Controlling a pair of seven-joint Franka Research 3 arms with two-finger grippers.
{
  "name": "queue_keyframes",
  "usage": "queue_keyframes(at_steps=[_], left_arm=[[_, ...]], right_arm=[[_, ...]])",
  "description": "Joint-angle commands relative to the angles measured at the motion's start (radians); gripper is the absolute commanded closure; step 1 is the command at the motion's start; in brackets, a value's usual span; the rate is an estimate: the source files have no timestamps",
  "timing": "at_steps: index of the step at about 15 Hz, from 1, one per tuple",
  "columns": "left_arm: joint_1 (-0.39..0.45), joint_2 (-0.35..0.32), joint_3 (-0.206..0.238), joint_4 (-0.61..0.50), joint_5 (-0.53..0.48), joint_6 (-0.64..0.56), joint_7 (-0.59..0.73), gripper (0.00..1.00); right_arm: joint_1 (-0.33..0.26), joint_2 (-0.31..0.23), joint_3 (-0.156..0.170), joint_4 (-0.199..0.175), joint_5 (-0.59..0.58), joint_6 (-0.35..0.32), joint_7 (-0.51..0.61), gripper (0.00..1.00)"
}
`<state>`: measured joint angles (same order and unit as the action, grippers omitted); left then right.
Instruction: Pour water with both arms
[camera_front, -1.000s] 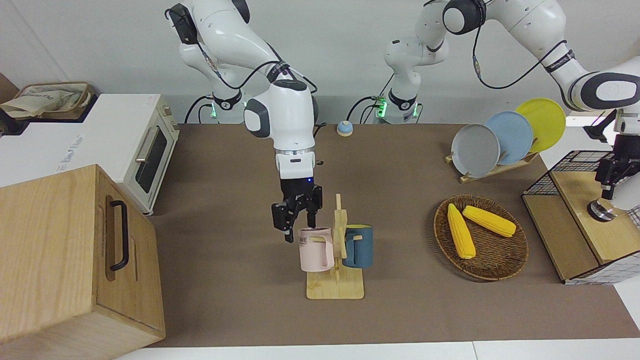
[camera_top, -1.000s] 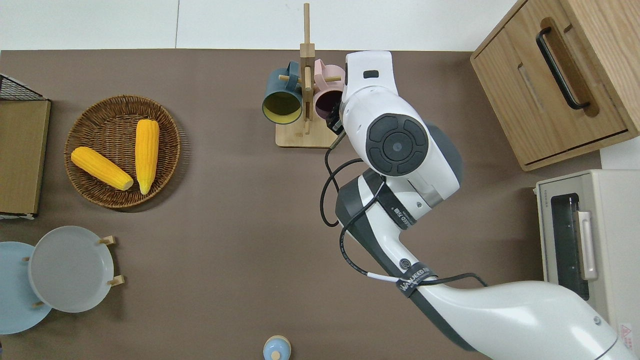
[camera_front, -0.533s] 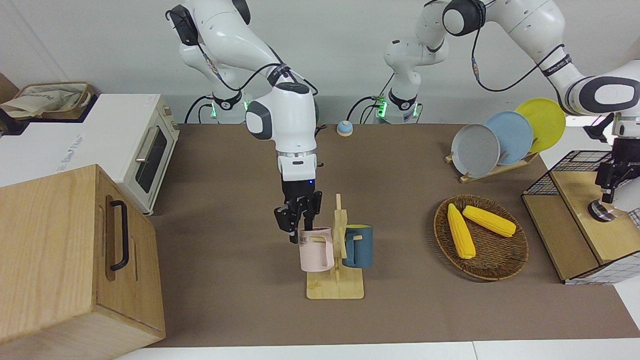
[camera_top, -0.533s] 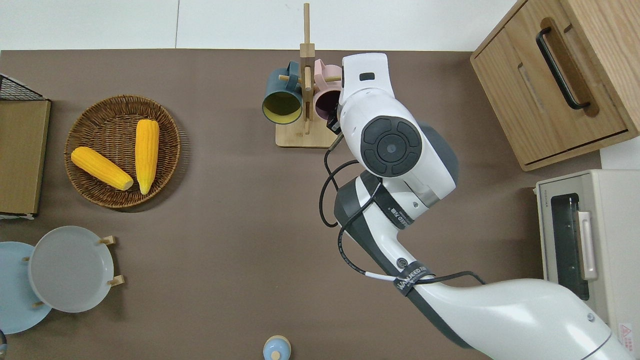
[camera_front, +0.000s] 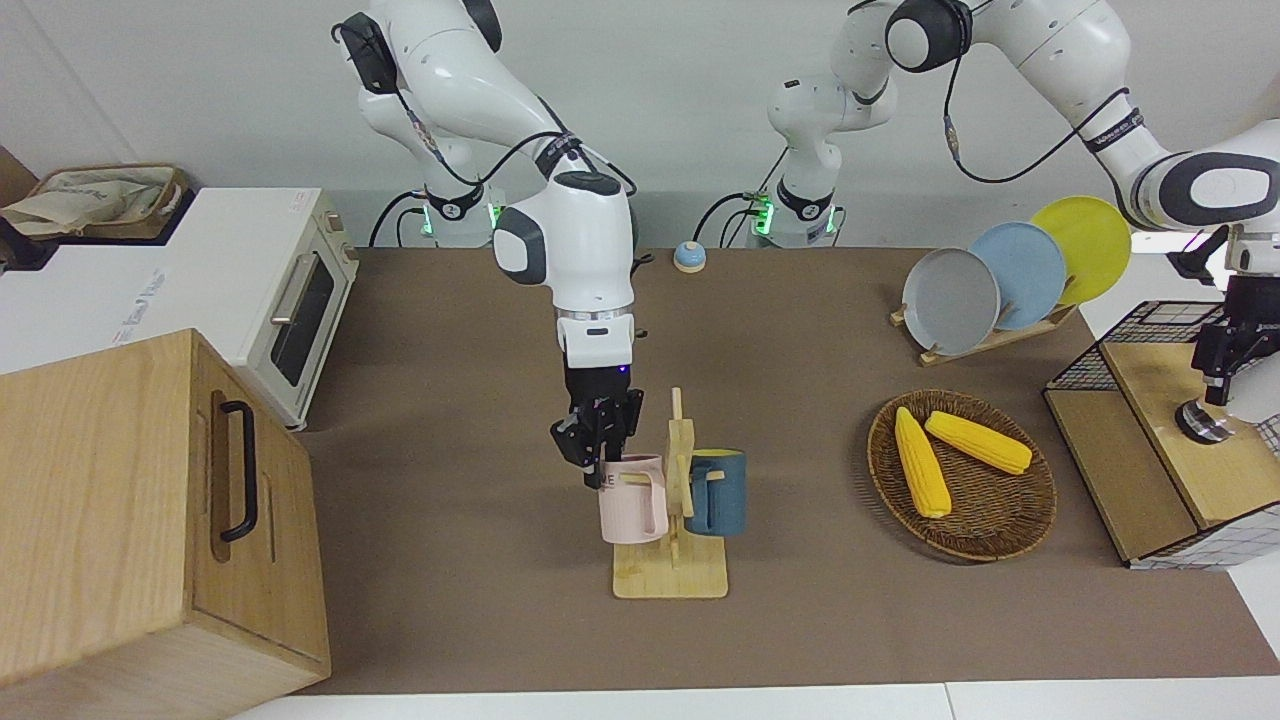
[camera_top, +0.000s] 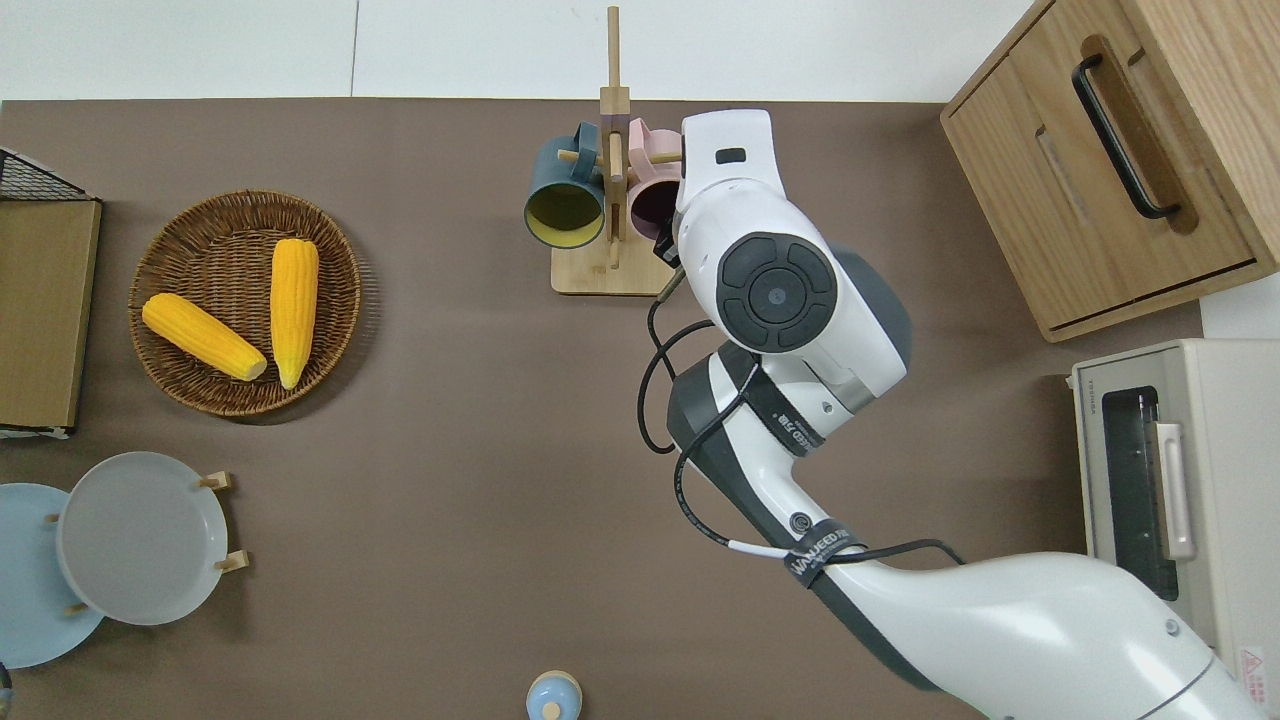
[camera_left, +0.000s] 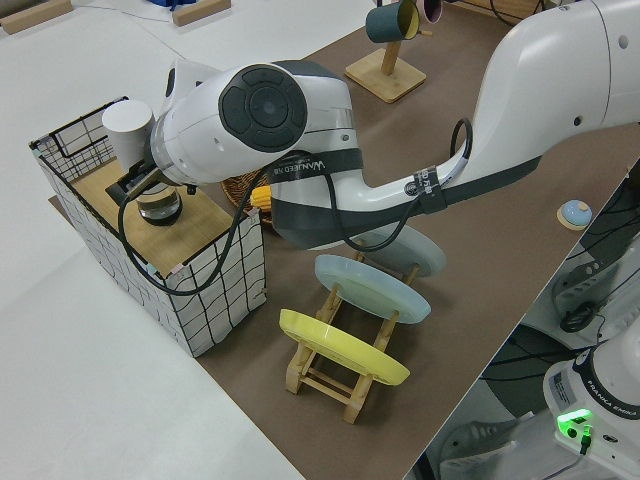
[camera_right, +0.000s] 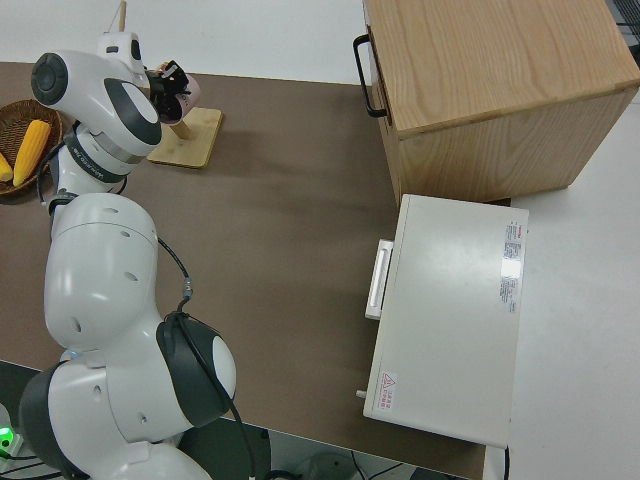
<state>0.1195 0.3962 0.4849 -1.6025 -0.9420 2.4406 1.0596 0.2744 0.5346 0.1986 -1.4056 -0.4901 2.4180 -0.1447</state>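
Brown tabletop (camera_front: 450, 560), wooden mug rack (camera_front: 675, 560) midway along. Right gripper (camera_front: 598, 452) at the pink mug (camera_front: 630, 500) rim, still closing, not yet shut on it. Left gripper (camera_front: 1218, 385) at a metal cup (camera_front: 1203, 420) in the wire basket (camera_front: 1140, 345), finger state unclear. Lift straight off the peg, slowly.

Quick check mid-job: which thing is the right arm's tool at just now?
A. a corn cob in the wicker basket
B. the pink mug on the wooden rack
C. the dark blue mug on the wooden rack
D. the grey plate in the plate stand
B: in the front view the right tool is down at the rim of the pink mug, which hangs on the wooden rack.
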Motion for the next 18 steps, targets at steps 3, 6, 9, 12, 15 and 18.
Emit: queue_keyframes(at_steps=[3, 6, 9, 12, 15, 18], left_arm=[[0.011, 0.015, -0.009, 0.019, -0.026, 0.012, 0.028, 0.02], [0.011, 0.015, -0.009, 0.019, -0.026, 0.014, 0.028, 0.06], [0.011, 0.016, -0.009, 0.019, -0.024, 0.012, 0.028, 0.19], [0.011, 0.015, -0.009, 0.018, -0.023, 0.014, 0.028, 0.24], [0.011, 0.015, -0.009, 0.018, -0.021, 0.014, 0.029, 0.24], [0.011, 0.016, -0.009, 0.018, -0.018, 0.012, 0.046, 0.24]], right_arm=[[0.005, 0.018, -0.002, 0.022, -0.033, 0.012, 0.030, 0.687], [0.005, 0.018, -0.002, 0.022, -0.044, 0.018, 0.030, 0.687], [0.006, 0.018, -0.002, 0.022, -0.053, 0.018, 0.030, 0.699], [0.006, 0.018, -0.002, 0.022, -0.054, 0.018, 0.030, 0.793], [0.009, 0.019, -0.002, 0.022, -0.054, 0.018, 0.030, 0.812], [0.016, 0.021, -0.002, 0.022, -0.056, 0.018, 0.037, 0.841]])
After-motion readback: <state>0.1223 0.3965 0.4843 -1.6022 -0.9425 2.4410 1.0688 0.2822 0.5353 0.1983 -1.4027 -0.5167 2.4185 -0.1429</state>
